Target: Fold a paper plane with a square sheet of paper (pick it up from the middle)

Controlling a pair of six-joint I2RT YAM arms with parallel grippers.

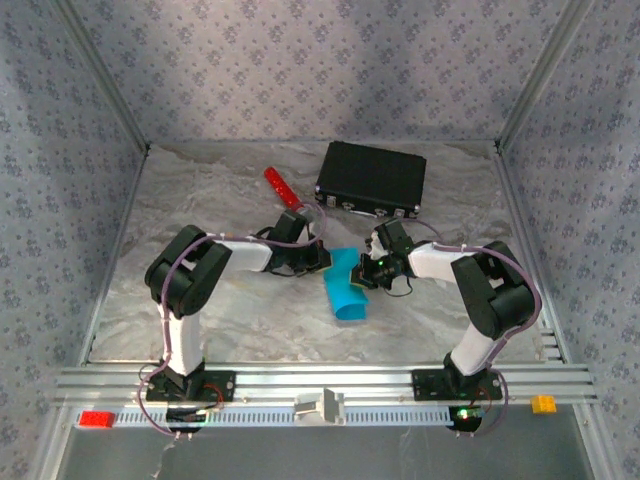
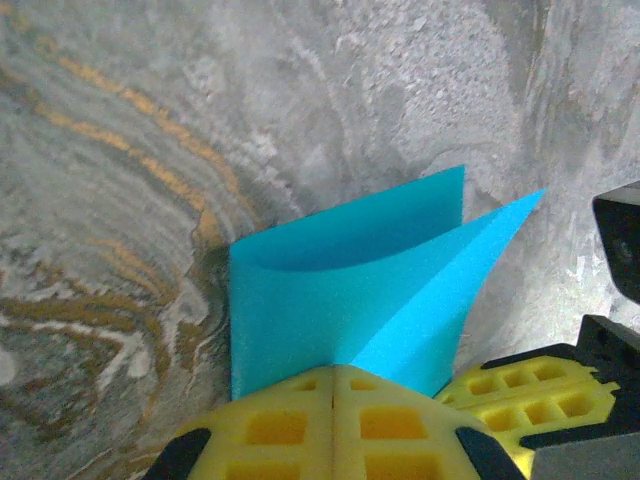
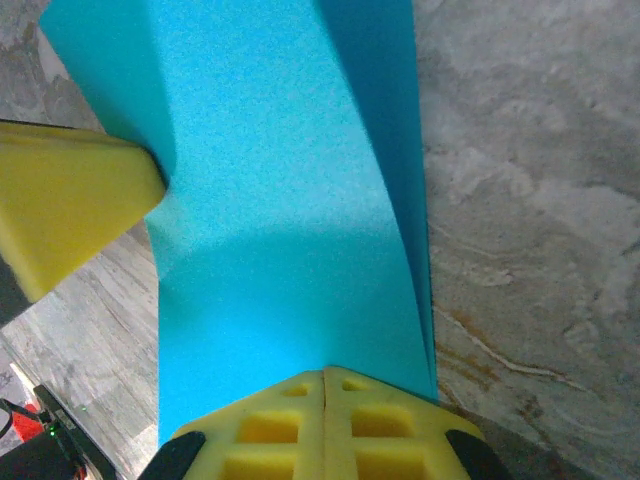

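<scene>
Yellow finger pads (image 2: 280, 425) of the left hand (image 2: 333, 372) sit closest to its wrist camera, pressed flat together with the edge of the square sheet of paper (image 2: 340, 290) nipped between them. From there the cyan sheet looks doubled over, one layer slanting into a pointed flap toward the right. The right wrist view is much the same. The right hand (image 3: 325, 375) has its pads clamped tight on the sheet's edge, and the paper runs away from it as a long blue band. A finger of the left hand touches the band's left edge.

Seen from above, the sheet lies mid-bench between the two arms. It is a narrow strip whose long axis runs from its far end back toward the arm bases, leaning slightly right, with the near end curled. The hands hold it one from each side, the left near that far end and the right about midway down, so the right is nearer the arm bases, and loose paper lies on both its far and near sides. Whether the curled end rests on the bench (image 1: 200, 300) I cannot tell. I'd judge the next crease needs one hand to hold its pinch while the other works down that axis.

Further out, a black case (image 1: 371, 178) sits toward the back with a red cylinder (image 1: 282, 187) to its left, both well apart from the paper.
</scene>
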